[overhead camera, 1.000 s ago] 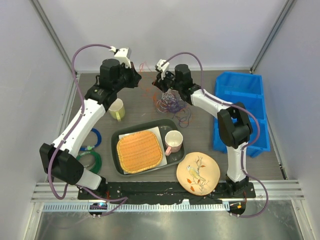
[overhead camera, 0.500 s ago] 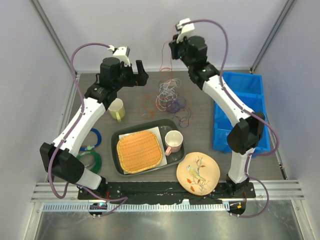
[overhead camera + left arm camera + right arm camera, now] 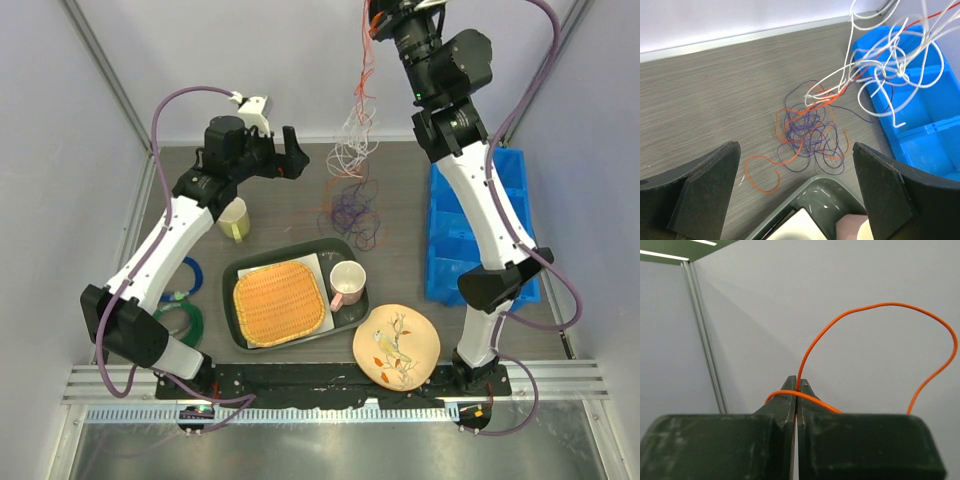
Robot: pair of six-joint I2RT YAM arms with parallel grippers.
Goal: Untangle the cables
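The cables are thin orange, purple and white wires. A purple and orange bunch [image 3: 349, 210] lies on the table behind the tray, and it also shows in the left wrist view [image 3: 807, 129]. White strands [image 3: 356, 135] and an orange one hang in the air from my right gripper [image 3: 375, 18], high at the top edge. My right gripper [image 3: 797, 383] is shut on an orange cable [image 3: 880, 305] that loops above its tips. My left gripper [image 3: 291, 163] is open, left of the bunch and apart from it. Between its fingers [image 3: 794, 147] is nothing. The lifted white strands [image 3: 890, 55] hang over the bunch.
A dark green tray [image 3: 232, 275] holds a woven orange mat [image 3: 279, 302] and a pink mug [image 3: 347, 282]. A yellow mug [image 3: 233, 218] stands at the left, a flowered plate [image 3: 397, 345] near the front, a blue bin [image 3: 480, 225] at the right, and tape rings [image 3: 182, 300] at the left.
My right arm rose high with the orange cable, drawing the white strands up off the bunch. My left gripper opened and shifted a little to the right.
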